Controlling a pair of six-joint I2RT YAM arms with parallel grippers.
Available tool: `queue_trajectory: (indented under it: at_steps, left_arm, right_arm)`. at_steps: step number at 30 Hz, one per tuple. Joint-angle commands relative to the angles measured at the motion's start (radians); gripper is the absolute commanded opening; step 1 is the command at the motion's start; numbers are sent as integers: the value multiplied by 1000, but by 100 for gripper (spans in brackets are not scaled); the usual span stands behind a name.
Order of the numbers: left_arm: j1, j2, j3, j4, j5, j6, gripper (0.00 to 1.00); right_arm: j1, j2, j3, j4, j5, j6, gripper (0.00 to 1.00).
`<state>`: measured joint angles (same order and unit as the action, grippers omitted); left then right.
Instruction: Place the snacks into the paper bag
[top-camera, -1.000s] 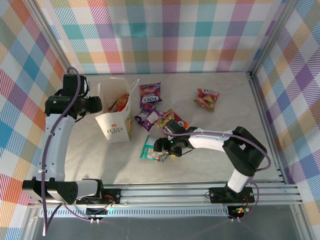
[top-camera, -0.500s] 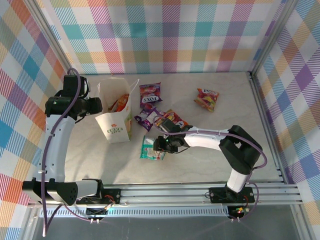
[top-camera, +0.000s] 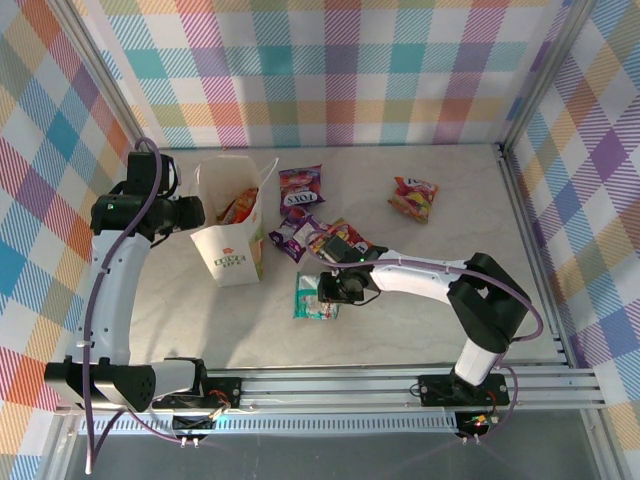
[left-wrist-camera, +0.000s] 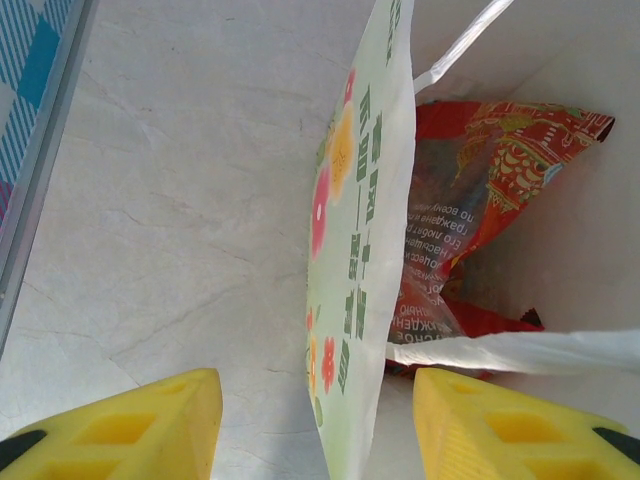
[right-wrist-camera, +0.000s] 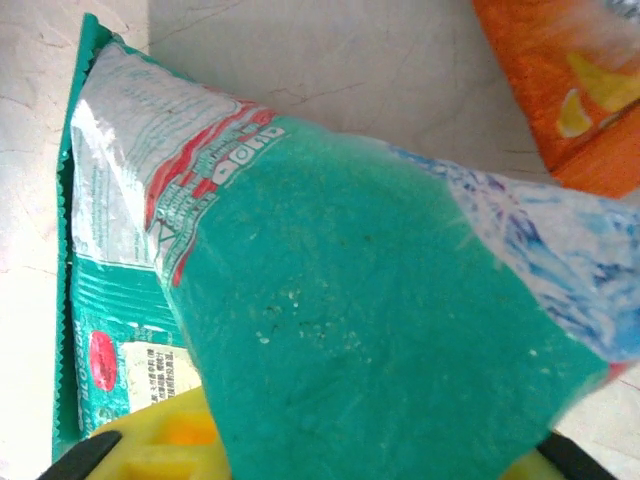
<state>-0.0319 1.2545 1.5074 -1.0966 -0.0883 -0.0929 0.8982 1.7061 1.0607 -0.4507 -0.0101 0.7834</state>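
Seen from above, the right fingers (top-camera: 334, 289) pinch the right edge of a teal-green packet (top-camera: 314, 298) on the desk (top-camera: 420, 310), just right of the paper bag (top-camera: 232, 245) and nearer the arm bases. At the left wrist, the left fingers (left-wrist-camera: 110, 425) stand released either side of the bag's flowered wall, a red packet (left-wrist-camera: 480, 190) already inside. At the right wrist the packet tents up in the grip beside an orange packet (right-wrist-camera: 560, 70). The pick-up looks to be in hand, and next comes a lift and carry left over the bag's open mouth.
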Motion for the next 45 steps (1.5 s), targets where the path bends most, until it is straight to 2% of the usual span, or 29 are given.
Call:
queue_trajectory:
  at_steps: [1, 5, 18, 24, 31, 38, 45]
  left_arm:
    - [14, -24, -7, 10, 9, -18, 53]
    - [15, -21, 2, 6, 31, -19, 54]
    - [15, -7, 54, 15, 48, -57, 54]
    - [15, 7, 87, 57, 99, -79, 54]
    - [14, 47, 145, 104, 106, -114, 53]
    - [14, 63, 130, 172, 111, -159, 44]
    - [16, 56, 111, 184, 67, -181, 29]
  right_arm:
    - [8, -33, 37, -82, 53, -56, 26]
    - [8, -50, 46, -111, 72, -81, 19]
    - [8, -101, 102, -197, 125, -139, 17]
    - [10, -146, 133, -234, 149, -160, 17]
    - [11, -214, 189, -307, 215, -177, 17]
    - [11, -300, 241, -364, 295, -218, 18]
    - [11, -357, 323, -422, 358, -260, 19]
